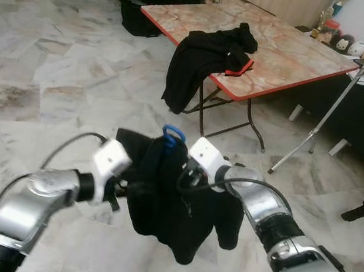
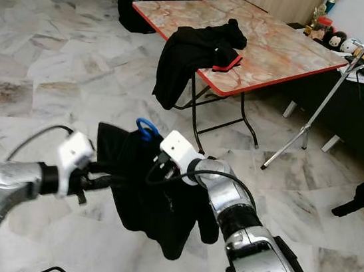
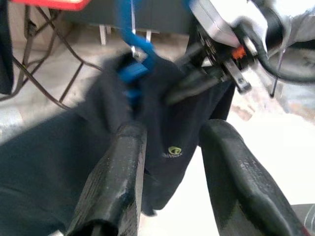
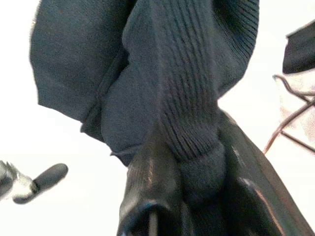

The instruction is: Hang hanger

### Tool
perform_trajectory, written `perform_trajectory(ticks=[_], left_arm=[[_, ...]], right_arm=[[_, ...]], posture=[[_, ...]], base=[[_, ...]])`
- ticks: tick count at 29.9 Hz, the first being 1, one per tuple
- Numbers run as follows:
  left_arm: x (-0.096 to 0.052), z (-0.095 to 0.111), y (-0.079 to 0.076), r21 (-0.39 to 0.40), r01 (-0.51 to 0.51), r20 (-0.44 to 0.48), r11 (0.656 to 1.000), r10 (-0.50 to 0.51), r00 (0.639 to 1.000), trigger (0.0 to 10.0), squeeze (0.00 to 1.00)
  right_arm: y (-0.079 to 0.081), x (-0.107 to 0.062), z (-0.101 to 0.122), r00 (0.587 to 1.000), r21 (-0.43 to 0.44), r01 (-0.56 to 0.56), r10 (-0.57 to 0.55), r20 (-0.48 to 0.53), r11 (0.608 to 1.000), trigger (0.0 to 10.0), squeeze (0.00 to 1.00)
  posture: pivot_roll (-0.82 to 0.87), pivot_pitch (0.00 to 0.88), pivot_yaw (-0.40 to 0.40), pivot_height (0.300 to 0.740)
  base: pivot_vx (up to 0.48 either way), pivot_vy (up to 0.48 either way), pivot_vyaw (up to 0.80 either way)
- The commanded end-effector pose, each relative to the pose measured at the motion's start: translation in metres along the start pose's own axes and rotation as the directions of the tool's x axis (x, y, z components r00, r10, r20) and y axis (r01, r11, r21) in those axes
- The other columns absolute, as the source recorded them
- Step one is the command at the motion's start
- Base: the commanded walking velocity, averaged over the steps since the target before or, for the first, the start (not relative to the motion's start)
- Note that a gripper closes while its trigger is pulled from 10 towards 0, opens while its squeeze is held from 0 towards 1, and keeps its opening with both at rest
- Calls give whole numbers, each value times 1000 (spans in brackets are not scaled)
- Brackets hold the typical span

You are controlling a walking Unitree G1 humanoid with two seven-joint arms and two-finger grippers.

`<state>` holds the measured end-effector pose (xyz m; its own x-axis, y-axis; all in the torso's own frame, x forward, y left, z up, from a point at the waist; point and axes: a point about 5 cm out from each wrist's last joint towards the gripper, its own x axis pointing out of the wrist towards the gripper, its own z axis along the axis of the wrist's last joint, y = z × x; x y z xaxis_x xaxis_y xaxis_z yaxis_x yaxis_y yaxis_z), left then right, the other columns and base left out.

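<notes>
The right gripper holds one dark garment (image 1: 172,208) in the air over the marble floor (image 1: 48,85), between the robot and the folding table (image 1: 280,55). Blue hanger (image 1: 172,135): its hook rises from the top of the garment; its lower part is hidden inside the fabric. Right gripper (image 4: 192,172): fingers pressed together on a bunched ribbed fold of the garment. Left gripper (image 3: 172,162): fingers spread, nothing between them, one finger (image 3: 120,167) against the cloth. Second black garment with red trim (image 1: 209,56) drapes over the table's near edge. Metal stand (image 1: 329,112) leans beside the table.
</notes>
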<state>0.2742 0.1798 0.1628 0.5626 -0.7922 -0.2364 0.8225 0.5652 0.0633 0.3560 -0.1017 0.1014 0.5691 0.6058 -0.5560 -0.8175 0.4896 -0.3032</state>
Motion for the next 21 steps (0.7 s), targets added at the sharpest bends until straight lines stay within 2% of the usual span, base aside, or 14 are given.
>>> perform_trajectory(ticks=[1,3,8,12,18,19,20,21], left_arm=[[-7,2,2,-2,4,9,1000,-4,1000,10000,1000],[-32,-4,14,-2,-48,-36,999,48,998,10000,1000],[-44,-12,16,-39,-47,-55,998,45,998,10000,1000],[-45,-13,14,-56,-29,-44,998,26,999,10000,1000],[-33,-12,6,-36,56,-23,998,-57,998,10000,1000],[-31,-13,6,-14,57,-34,998,-57,998,10000,663],[-29,-14,6,0,58,-41,998,-58,997,10000,663],[-26,-19,7,24,59,-75,998,-57,996,10000,0]], right_arm=[[-5,-5,10,999,-45,-2,4,48,999,10000,0],[-6,-15,1,995,-78,-77,81,51,994,10000,0],[-8,-25,-5,988,-109,-139,145,55,984,10000,0],[-10,-29,-7,986,-109,-151,158,55,983,10000,0],[-4,-35,-6,964,-146,-240,253,79,960,10000,0],[-2,-36,-6,959,-154,-257,272,84,954,10000,0],[-1,-36,-5,954,-159,-270,286,88,950,10000,0],[1,-37,-5,945,-172,-295,313,91,940,10000,0]], posture=[[55,0,-70,740],[57,0,-69,740],[59,0,-71,740],[57,0,-70,740],[54,0,-69,740],[52,0,-68,740],[52,0,-68,740],[52,0,-68,740]], base=[[0,0,0],[0,0,0],[0,0,0],[0,0,0],[0,0,0],[0,0,0],[0,0,0],[0,0,0]])
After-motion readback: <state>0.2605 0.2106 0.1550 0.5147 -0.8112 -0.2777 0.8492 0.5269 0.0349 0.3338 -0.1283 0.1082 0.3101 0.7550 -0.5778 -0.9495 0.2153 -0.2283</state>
